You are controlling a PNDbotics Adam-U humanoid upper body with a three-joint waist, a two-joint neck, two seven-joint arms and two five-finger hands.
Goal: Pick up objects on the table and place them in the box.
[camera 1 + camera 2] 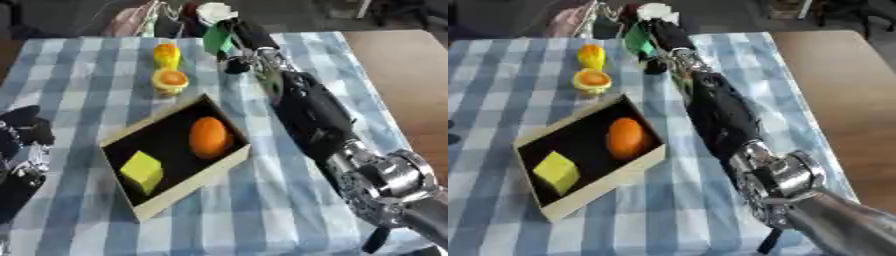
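Right hand [234,42] reaches to the far edge of the counter [289,210], fingers curled round a green thing [216,39], apparently to lift it for the box [179,187]. Box already holds an orange ball [209,137] and a yellow block [142,171]. Two orange-yellow items [168,70] wait just beyond the box. Left hand [24,145] sits idle at the left edge; cannot tell its fingers.

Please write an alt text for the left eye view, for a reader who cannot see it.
The robot's right hand reaches to the table's far edge and closes on a green object. A box on the checked cloth holds an orange ball and a yellow cube; two yellow-orange items stand beyond it. The left hand shows at the left edge.
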